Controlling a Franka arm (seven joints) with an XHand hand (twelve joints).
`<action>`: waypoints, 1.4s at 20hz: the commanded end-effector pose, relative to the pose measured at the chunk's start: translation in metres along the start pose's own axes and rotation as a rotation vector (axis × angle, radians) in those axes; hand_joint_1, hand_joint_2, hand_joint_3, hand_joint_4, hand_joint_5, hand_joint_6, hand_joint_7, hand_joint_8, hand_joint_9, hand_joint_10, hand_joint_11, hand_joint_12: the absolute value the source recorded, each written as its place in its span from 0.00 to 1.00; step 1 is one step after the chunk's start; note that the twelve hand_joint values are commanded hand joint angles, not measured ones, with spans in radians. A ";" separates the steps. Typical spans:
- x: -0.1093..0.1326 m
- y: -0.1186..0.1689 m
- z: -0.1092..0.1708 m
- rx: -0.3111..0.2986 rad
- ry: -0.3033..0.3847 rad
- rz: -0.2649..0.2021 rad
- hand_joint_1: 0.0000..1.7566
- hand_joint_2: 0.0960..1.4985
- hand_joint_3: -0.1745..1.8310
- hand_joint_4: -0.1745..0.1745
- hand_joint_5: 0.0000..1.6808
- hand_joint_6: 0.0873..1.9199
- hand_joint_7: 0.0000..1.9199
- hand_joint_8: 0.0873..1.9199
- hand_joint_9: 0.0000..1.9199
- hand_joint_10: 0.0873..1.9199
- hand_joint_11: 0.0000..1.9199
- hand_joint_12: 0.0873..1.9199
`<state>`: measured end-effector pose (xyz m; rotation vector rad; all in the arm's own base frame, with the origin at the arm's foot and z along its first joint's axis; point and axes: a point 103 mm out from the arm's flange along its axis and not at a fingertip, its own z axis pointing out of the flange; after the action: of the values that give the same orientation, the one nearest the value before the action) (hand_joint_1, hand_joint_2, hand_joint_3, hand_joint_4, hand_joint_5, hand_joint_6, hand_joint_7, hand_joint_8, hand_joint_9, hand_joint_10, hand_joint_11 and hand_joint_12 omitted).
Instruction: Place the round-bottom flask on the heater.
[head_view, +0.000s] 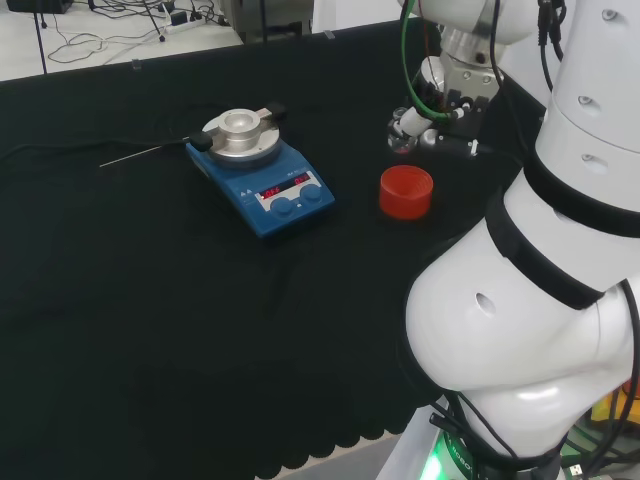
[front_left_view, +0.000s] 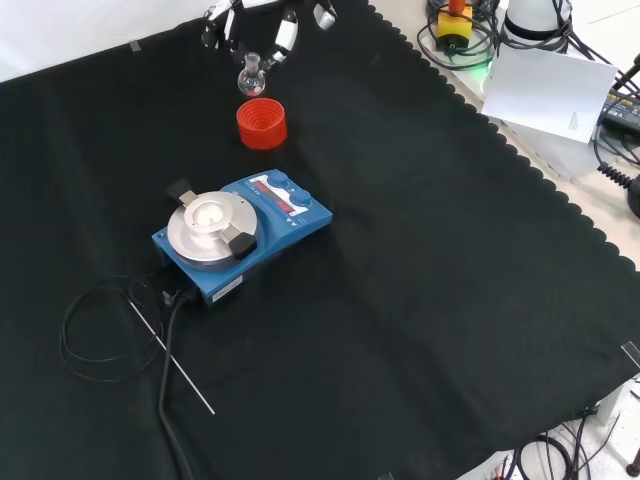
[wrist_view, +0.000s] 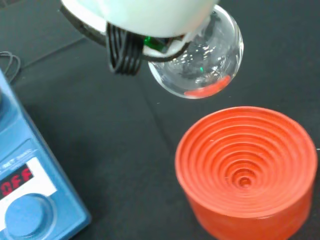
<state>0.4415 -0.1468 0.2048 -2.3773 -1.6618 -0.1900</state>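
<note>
- I see the hand (front_left_view: 258, 22) at the top of the front view, fingers curled round the neck of the round-bottom flask (front_left_view: 251, 80), which hangs bulb-down in the air.
- Flask is off the cloth, just above and behind the red ribbed stand (front_left_view: 262, 123) in the front view (not touching it; wrist view shows a gap between bulb and rim).
- Head view: flask (head_view: 402, 136) sits under the hand (head_view: 445, 108), up and slightly left of the stand (head_view: 406, 192).
- Wrist view: clear bulb (wrist_view: 200, 65) close up, empty as far as I can tell, stand (wrist_view: 247, 167) beside it with nothing on it.
- Heater (front_left_view: 240, 235) is a blue box with a round silver top plate, bare, near the stand (left of it in the head view (head_view: 262, 172)).
- Thin metal probe (front_left_view: 172, 360) and black cable lie on the black cloth (front_left_view: 450, 300) beside the heater.
</note>
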 end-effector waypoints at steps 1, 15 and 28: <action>0.046 0.006 -0.017 0.047 -0.007 -0.034 0.66 0.37 0.50 0.23 0.71 0.44 0.18 0.31 0.30 0.28 0.19 0.67; 0.133 0.060 -0.026 0.088 -0.019 -0.153 0.66 0.37 0.50 0.20 0.70 0.45 0.17 0.30 0.30 0.28 0.19 0.67; 0.188 0.098 -0.023 0.119 -0.010 -0.228 0.66 0.37 0.50 0.18 0.70 0.45 0.17 0.30 0.30 0.28 0.19 0.67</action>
<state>0.5820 -0.0312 0.2699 -2.1573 -1.9213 -0.1488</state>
